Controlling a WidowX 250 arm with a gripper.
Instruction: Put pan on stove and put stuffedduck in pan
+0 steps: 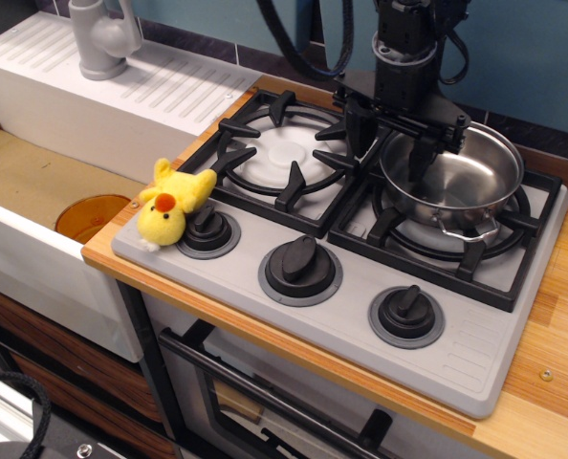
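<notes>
Over the pan [453,179] rim, the claw [391,143] hangs with fingers apart, stuffedduck [170,204] well left.

The gripper [391,153] hung over the pan's [456,182] left rim with its fingers spread, one seemingly dipping inside, so the arm blocked the bowl's left half. The left grate [282,148] lay bare. The stuffedduck [171,205] sat at the stove's [475,354] front left corner, pressed against the left knob [207,229], open from above and from the sink side. The faucet [102,38] stood well away.
</notes>
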